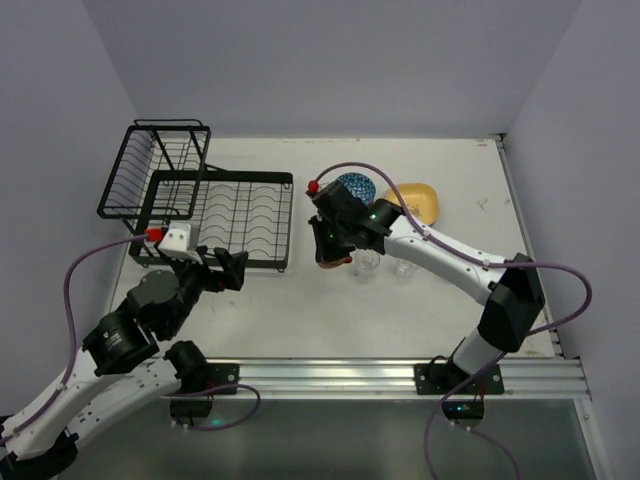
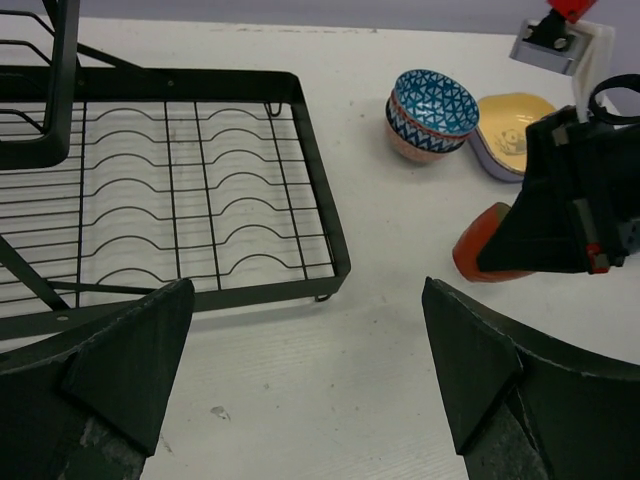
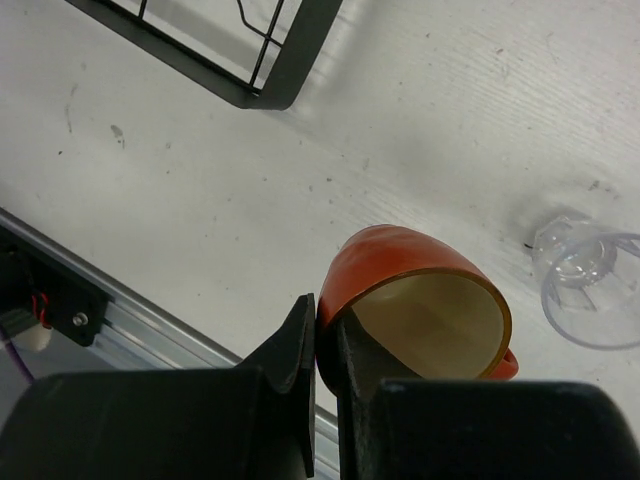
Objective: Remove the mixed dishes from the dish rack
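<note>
The black wire dish rack (image 1: pixel 222 212) stands at the left, and no dishes show in its flat tray (image 2: pixel 180 190) or its raised basket (image 1: pixel 158 170). My left gripper (image 2: pixel 306 310) is open over bare table just in front of the rack's near right corner (image 1: pixel 232 268). My right gripper (image 3: pixel 322 335) is shut on the wall of the orange mug (image 3: pixel 400 270), one finger inside the rim and one outside. The mug hangs tilted, mouth toward the camera (image 1: pixel 333 260) (image 2: pixel 480 250). Stacked patterned bowls (image 2: pixel 432 112) sit behind it, beside a yellow plate (image 2: pixel 512 135).
Two clear glasses (image 1: pixel 368 263) (image 1: pixel 405 268) stand just right of the mug; one shows in the right wrist view (image 3: pixel 590 290). The aluminium rail (image 1: pixel 400 375) runs along the table's near edge. White walls close in the back and both sides.
</note>
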`<act>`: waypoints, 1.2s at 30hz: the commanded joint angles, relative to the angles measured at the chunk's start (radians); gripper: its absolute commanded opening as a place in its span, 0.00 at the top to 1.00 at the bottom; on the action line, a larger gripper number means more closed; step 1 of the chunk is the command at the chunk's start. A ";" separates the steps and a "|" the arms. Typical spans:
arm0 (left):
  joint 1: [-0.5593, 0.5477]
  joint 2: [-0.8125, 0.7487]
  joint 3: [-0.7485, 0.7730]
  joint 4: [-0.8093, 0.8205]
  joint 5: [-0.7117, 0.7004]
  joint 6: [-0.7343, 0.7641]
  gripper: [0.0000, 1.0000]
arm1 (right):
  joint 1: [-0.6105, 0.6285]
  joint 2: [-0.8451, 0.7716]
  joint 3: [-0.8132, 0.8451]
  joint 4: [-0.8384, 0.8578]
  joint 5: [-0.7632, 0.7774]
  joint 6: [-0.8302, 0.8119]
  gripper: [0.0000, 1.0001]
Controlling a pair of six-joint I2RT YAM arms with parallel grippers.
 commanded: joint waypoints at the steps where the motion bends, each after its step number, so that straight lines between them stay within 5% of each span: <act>1: 0.000 -0.010 -0.024 0.019 0.011 0.040 0.00 | 0.012 0.064 0.090 -0.006 0.014 -0.006 1.00; 12: 0.000 -0.060 -0.047 0.040 0.050 0.054 0.00 | 0.029 0.363 0.277 -0.111 0.141 -0.042 1.00; 29: 0.000 -0.097 -0.053 0.039 0.028 0.051 0.00 | 0.029 0.474 0.272 -0.105 0.160 -0.050 1.00; 36: 0.000 -0.094 -0.053 0.039 0.025 0.051 0.00 | 0.032 0.481 0.280 -0.106 0.161 -0.056 0.87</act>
